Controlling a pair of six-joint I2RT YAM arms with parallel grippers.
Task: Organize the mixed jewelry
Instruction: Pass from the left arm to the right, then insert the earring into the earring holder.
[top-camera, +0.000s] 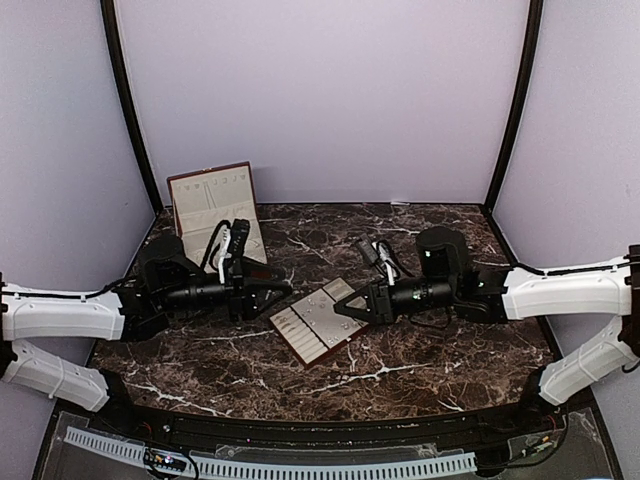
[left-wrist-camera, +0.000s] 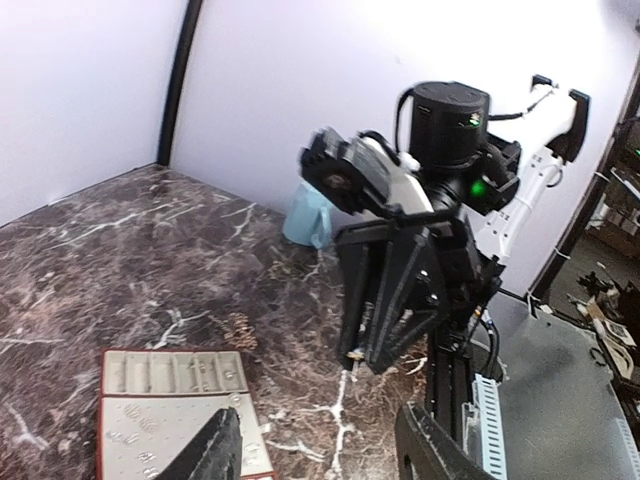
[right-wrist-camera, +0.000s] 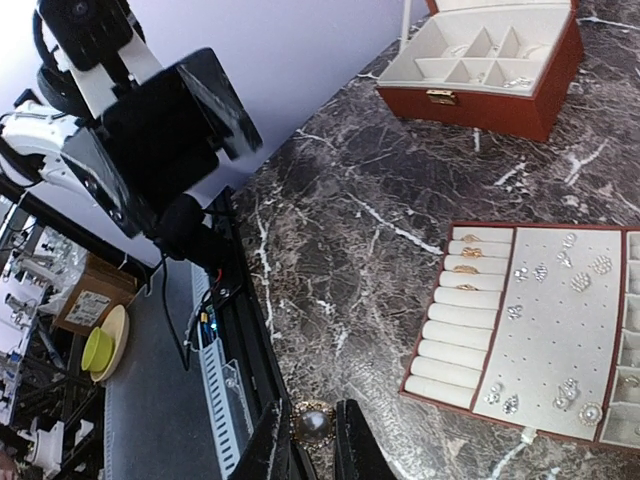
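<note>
My right gripper (right-wrist-camera: 313, 428) is shut on a pearl-like bead in a gold setting (right-wrist-camera: 313, 424), well above the table. In the top view it (top-camera: 342, 311) hovers over the cream slotted tray (top-camera: 325, 320). That tray (right-wrist-camera: 560, 330) holds gold rings (right-wrist-camera: 466, 252) in its rolls and sparkly studs (right-wrist-camera: 562, 266) on its flat panel. My left gripper (top-camera: 283, 291) stands open with nothing between its fingers (left-wrist-camera: 215, 450), left of the tray. A small brownish chain heap (left-wrist-camera: 240, 330) lies on the marble beyond the tray (left-wrist-camera: 150, 372).
The reddish-brown box (top-camera: 215, 205) with cream lining stands open at the back left; its compartments (right-wrist-camera: 480, 55) hold a few small pieces. A pale blue object (left-wrist-camera: 308, 215) sits against the wall. Purple walls enclose the marble table (top-camera: 430, 350).
</note>
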